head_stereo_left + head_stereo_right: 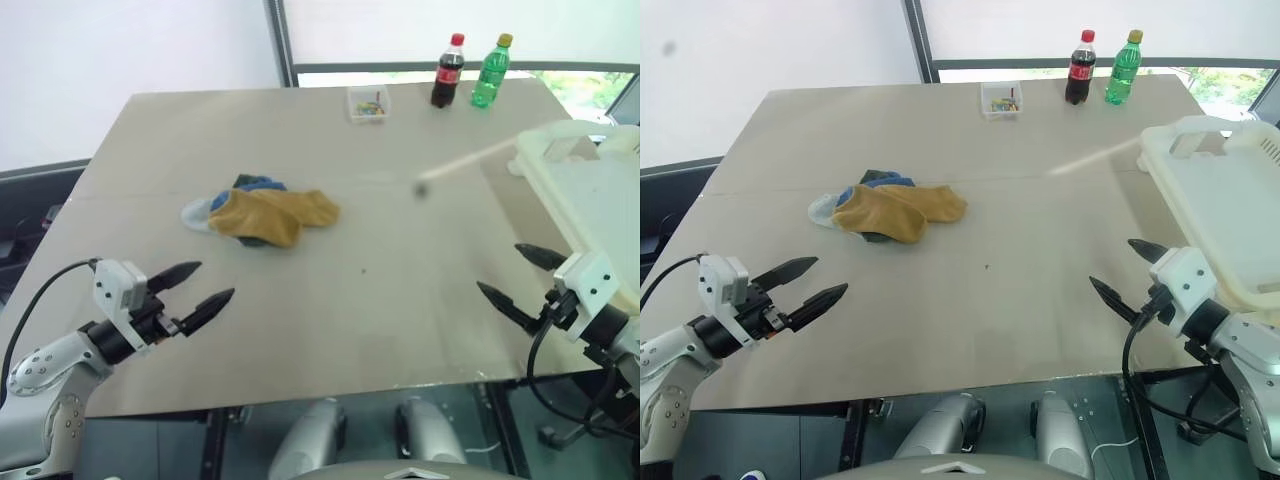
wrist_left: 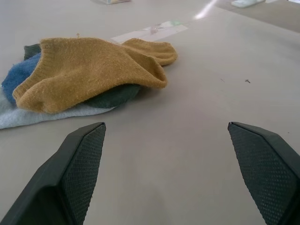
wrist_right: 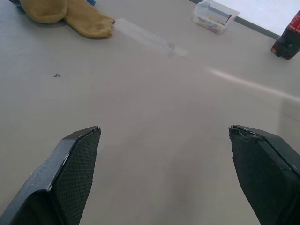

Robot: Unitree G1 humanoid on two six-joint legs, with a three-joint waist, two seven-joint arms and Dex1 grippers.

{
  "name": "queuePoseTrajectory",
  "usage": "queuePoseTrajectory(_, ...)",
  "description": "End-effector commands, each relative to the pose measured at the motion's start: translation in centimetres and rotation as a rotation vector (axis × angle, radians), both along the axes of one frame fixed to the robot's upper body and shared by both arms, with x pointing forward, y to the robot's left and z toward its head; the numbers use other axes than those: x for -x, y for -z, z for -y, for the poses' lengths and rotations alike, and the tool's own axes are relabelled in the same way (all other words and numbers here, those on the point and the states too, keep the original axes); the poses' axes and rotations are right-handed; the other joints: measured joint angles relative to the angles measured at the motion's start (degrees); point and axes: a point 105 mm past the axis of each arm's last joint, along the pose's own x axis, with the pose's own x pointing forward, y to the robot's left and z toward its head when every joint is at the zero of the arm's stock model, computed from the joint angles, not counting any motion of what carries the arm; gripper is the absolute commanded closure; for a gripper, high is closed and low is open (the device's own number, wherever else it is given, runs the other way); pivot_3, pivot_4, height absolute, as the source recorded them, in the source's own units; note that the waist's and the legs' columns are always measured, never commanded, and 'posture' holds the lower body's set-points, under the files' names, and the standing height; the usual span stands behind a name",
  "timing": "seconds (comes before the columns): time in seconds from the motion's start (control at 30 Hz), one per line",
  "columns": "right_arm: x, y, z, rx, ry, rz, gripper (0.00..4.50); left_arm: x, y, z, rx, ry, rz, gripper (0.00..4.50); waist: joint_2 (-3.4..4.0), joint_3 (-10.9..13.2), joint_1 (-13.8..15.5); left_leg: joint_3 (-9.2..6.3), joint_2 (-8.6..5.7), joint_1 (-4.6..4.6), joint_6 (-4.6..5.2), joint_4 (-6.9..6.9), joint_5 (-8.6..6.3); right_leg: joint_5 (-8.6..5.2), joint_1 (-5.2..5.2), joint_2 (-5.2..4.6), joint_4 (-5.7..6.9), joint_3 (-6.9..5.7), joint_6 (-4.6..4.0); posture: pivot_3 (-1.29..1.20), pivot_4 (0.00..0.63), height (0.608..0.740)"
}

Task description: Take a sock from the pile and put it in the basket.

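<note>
Surface [image 1: 380, 290]: beige, by a window; sock pile [image 1: 262, 212] mid-left, basket [image 1: 600, 190] right.
Left pincer [image 1: 193, 290]: released, empty.
Right pincer [image 1: 520, 280]: released, empty.

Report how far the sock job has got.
Nothing is done yet: the pile sits untouched mid-table, mustard sock on top. Nothing is in hand: the left end effector and the right end effector are open and empty above the table's near edge. Left to do: grasp a sock and carry it to the basket on the robot's right.

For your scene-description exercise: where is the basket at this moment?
In the head views the basket sits at the table's right edge, just beyond the open right gripper, far right of the sock pile.
</note>
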Motion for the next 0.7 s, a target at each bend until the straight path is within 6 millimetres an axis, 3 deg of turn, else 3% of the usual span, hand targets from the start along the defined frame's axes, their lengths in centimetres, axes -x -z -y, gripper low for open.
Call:
queuePoseTrajectory(0.03, 0.1, -0.6, -0.4, -0.009, -0.015, 0.024, 0.0, 0.0, -1.6, 0.3, -0.002, 0.011, 0.057, 0.08, 0.0, 0.0, 0.0, 0.0, 0.0, 0.0, 0.0, 0.0, 0.0, 0.0, 0.0, 0.0, 0.0, 0.0, 0.0, 0.0, 0.15, 0.74)
queuePoseTrajectory(0.7, -0.6, -0.9, -1.7, -0.05, -0.056, 0.052, 0.0, -1.4, -1.6, 1.5, 0.044, 0.002, 0.079, 0.08, 0.0, 0.0, 0.0, -0.02, 0.0, 0.0, -0.01, -0.04, 0.0, 0.0, 0.0, 0.01, -0.04, -0.01, 0.0, 0.0, 0.15, 0.74)
